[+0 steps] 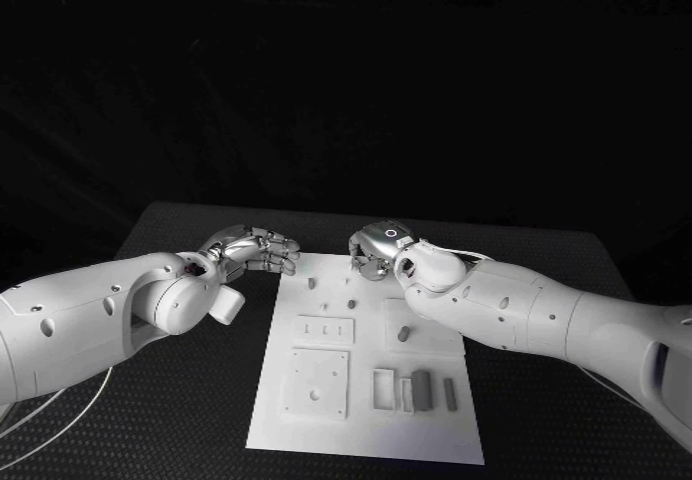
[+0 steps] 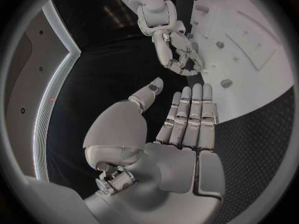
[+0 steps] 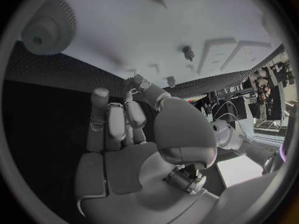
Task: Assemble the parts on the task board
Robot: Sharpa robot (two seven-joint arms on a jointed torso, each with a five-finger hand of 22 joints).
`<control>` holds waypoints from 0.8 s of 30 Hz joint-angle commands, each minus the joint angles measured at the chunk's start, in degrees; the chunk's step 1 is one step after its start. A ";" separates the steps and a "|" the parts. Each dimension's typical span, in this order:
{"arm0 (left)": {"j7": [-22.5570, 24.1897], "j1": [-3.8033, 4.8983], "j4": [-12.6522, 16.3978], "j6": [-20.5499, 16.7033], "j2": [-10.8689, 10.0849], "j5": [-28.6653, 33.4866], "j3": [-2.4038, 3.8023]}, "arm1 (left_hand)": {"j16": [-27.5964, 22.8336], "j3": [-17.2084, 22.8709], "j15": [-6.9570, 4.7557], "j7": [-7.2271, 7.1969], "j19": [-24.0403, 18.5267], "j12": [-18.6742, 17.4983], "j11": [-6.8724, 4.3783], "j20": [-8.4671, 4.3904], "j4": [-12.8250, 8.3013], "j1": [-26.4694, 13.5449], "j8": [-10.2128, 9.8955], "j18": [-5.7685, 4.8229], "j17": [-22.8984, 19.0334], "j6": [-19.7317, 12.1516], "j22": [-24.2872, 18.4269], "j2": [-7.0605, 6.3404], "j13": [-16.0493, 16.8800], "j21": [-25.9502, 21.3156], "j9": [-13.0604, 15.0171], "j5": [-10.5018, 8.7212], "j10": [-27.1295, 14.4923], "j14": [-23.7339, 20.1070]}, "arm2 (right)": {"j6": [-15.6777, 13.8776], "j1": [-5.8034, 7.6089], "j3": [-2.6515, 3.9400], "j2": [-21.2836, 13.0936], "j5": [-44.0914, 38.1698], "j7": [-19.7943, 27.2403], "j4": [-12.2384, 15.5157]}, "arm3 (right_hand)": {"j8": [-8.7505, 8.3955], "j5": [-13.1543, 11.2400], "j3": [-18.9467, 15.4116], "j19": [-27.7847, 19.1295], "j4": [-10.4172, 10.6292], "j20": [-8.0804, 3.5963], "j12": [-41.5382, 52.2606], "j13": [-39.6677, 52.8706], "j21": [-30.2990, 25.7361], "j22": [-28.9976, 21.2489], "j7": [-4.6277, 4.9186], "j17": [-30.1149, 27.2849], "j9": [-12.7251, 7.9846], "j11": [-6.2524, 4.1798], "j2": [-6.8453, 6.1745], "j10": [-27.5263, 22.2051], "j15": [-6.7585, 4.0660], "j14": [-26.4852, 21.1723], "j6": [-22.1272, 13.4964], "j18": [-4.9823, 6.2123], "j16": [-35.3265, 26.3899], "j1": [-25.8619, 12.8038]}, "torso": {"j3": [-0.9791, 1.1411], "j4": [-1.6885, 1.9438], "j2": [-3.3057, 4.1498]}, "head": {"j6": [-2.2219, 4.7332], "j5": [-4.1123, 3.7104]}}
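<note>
The white task board lies mid-table, small grey parts scattered on it. Both hands hover at its far edge: left hand empty with fingers straight, right hand curled, most likely holding a small part.

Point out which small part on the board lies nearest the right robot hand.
The part near the board's far edge, just beside the right robot hand; the others lie nearer the robot.

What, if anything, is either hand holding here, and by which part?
Nothing is held by the left hand: its fingers lie straight and bare. For the right hand, curled at the task board's far edge, it is most likely a small part; by which end cannot be told.
</note>
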 commanded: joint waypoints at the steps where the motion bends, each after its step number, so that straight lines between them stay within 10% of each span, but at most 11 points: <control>1: 0.19 0.03 0.09 0.94 0.07 -0.16 0.04 | -0.29 0.02 0.24 0.72 0.08 -0.40 0.23 -0.34 0.08 -0.65 -0.32 0.46 0.09 0.06 -0.07 0.00 -0.09 -0.32 -0.10 -0.08 0.11 -0.02 | 0.18 -0.09 0.01 0.03 -1.21 -0.59 0.39 | 0.34 0.38 0.39 0.01 0.01 -0.35 -0.28 -0.04 0.27 1.17 -0.81 -0.02 1.01 -0.28 -0.58 0.31 -0.15 0.16 2.25 0.89 0.08 -0.08 | -0.02 -0.22 0.04 | -0.09 0.30; 24: 0.20 0.04 -0.38 1.08 0.47 -0.16 0.04 | -0.38 0.05 0.25 0.74 0.09 -0.50 0.26 -0.35 0.09 -0.73 -0.38 0.45 0.17 0.03 -0.07 0.00 -0.14 -0.38 -0.15 -0.08 0.10 -0.01 | 1.90 -0.10 0.00 1.15 -1.16 -0.70 -0.91 | 0.29 0.37 0.49 -0.01 0.02 -0.38 -0.46 -0.24 0.30 1.14 -0.81 -0.37 1.08 -0.29 -0.52 0.33 -0.16 0.00 2.23 0.89 -0.07 -0.21 | -0.10 -0.17 0.17 | -0.43 0.71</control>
